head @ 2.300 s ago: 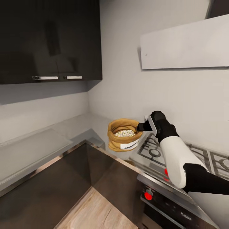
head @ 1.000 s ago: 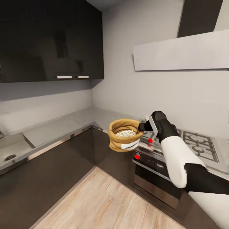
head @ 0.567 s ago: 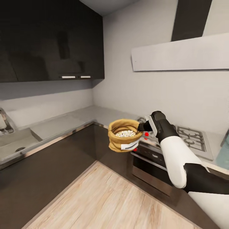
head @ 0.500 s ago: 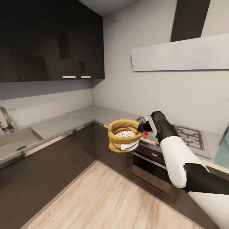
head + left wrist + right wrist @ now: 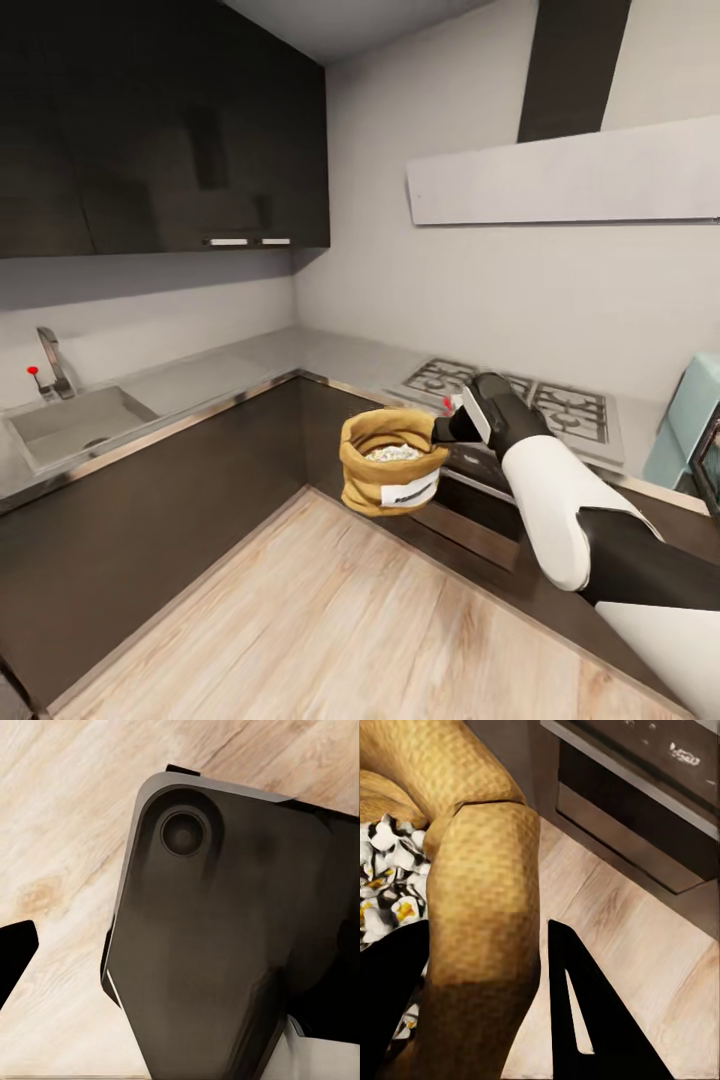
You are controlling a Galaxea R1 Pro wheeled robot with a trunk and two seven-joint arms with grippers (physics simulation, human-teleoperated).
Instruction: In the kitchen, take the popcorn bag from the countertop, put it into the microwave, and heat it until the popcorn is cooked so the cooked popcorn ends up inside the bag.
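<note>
The popcorn bag (image 5: 388,478), an orange-brown sack with a white label, hangs in the air above the wooden floor in front of the oven. My right gripper (image 5: 446,430) is shut on its rolled rim. The right wrist view has the rim (image 5: 484,945) pinched between the two dark fingers (image 5: 585,1020), with my right gripper (image 5: 487,931) around it. Pale popcorn (image 5: 393,453) (image 5: 382,881) fills the bag. The grey countertop (image 5: 230,372) runs along both walls. A pale blue edge of the microwave (image 5: 688,420) stands at the far right. A dark fingertip (image 5: 13,961) of the left gripper shows over the floor.
A gas hob (image 5: 520,395) sits in the worktop with a built-in oven (image 5: 470,500) below, close behind the bag. A sink (image 5: 70,420) with a tap (image 5: 50,360) lies at the left. Dark cabinets (image 5: 150,130) and a hood (image 5: 560,180) hang above. Wooden floor (image 5: 300,620) stretches in front.
The whole view has pulled back from the counter corner and turned: sink, more floor and the microwave's edge have come in. The bag stays in my right gripper, a little lower.
</note>
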